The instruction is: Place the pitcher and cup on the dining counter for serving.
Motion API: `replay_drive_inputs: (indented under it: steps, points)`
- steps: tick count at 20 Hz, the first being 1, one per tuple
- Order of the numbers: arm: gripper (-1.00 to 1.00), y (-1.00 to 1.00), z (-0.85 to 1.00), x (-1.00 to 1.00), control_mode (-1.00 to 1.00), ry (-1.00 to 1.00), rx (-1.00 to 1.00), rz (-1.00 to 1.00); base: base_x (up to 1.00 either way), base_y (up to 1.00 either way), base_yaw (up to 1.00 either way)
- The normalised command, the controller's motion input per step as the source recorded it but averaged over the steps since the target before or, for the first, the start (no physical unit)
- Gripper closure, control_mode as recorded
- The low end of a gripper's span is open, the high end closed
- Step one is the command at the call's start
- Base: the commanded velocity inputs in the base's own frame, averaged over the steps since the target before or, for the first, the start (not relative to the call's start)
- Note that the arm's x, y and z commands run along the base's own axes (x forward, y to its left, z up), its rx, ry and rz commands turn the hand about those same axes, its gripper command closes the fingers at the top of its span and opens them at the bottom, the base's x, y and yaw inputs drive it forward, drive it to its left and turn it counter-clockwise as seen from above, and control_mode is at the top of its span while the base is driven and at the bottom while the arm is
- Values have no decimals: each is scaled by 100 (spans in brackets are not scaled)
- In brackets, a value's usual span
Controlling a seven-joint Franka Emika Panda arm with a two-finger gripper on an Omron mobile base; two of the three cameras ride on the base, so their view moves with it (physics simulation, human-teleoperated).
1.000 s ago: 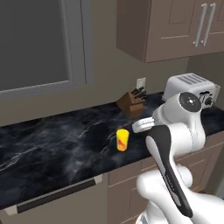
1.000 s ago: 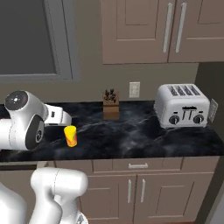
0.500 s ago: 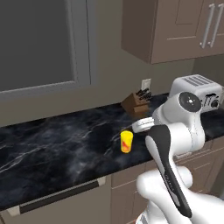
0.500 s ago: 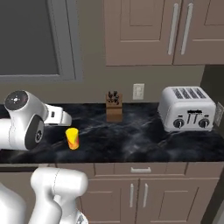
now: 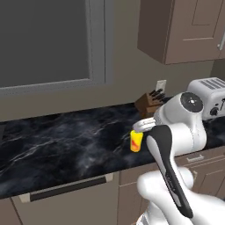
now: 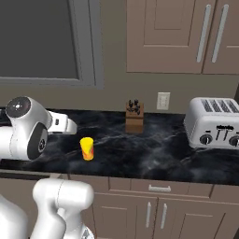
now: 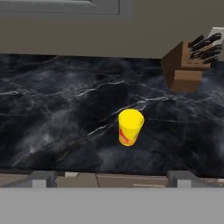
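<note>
Cup stands straight ahead of the pincer, a little beyond its wide-spread tips, upright on the black counter near the front edge. Its long axis is vertical, mouth up. Best to advance downward, straddle the cup at mid-height, centre it, then close. Knife block sits further off, ahead and right.

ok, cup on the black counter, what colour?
Bright yellow cup with a red mark on its side; clearest in the hand view.
</note>
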Motion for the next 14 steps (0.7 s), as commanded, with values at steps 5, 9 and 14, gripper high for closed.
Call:
replay_drive_inputs:
  steps: [5, 9, 14]
  points:
    - [-100, 15, -12, 28, -100, 24, -7, 2, 3, 4, 1]
    - [-100, 2, -40, 57, -100, 41, -4, 0, 0, 0, 0]
    - [-100, 0, -28, 63, -100, 21, -1, 0, 0, 0, 0]
